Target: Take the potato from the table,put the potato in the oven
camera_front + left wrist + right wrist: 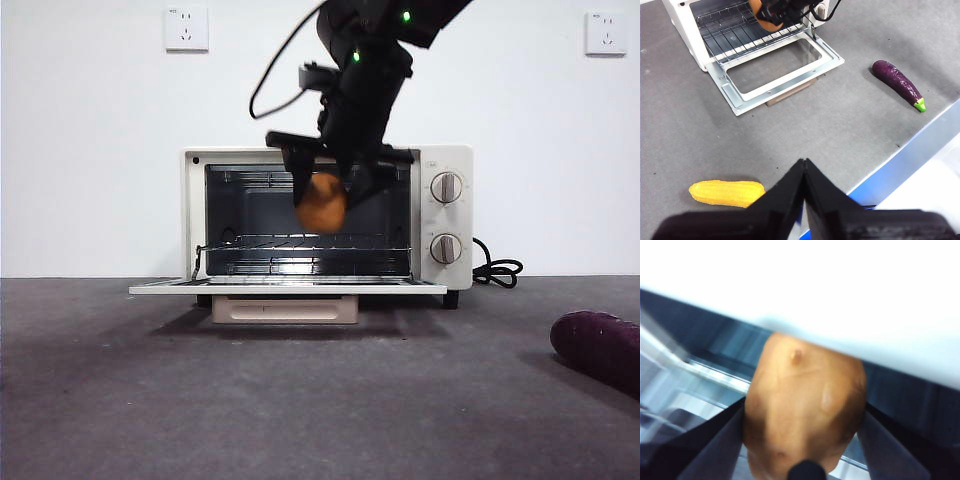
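Grey and faintly mottled, the table runs the full width of the front view beneath a white wall carrying two power sockets. Nearest the front camera, one dark purple eggplant lies at the right edge of the frame; the left wrist view shows its green stem end pointing toward the table's edge. One yellow corn cob lies on its side near the left gripper, whose two black jaws are pressed together with nothing between them, well apart from the oven.

Farther back stands one cream-white toaster oven, its door folded down flat and its two knobs stacked on the right panel. One wire rack spans the dark cavity, and nothing can be seen resting on it. A black cord coils on the table beside the oven's right side.

In front of the open cavity, above the rack and clear of it, the right gripper comes down from the top of the frame with its jaws clamped on either side of the single orange-brown potato. The potato hangs in the air at the oven mouth. In the blurred right wrist view it fills the space between the jaws, its longer axis running along them.
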